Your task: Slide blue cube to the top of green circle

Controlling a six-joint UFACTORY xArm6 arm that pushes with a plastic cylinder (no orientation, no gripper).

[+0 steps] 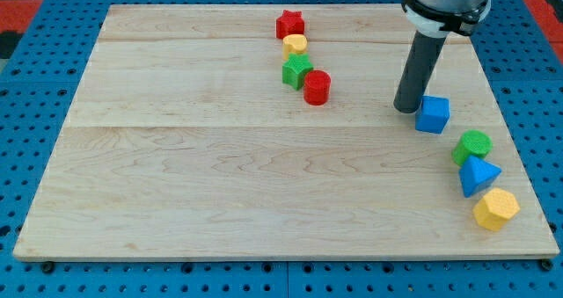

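Blue cube sat touching my tip, a gripless end effector; off-centre pushing risked shoving it into the green circle.

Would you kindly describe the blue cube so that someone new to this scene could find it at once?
Start at the wooden board and look to the view's right, where four blocks run down toward the bottom corner. The blue cube is the topmost, just above the green circle. Unlike the blue triangle lower down, it is square-sided and sits right beside my tip.
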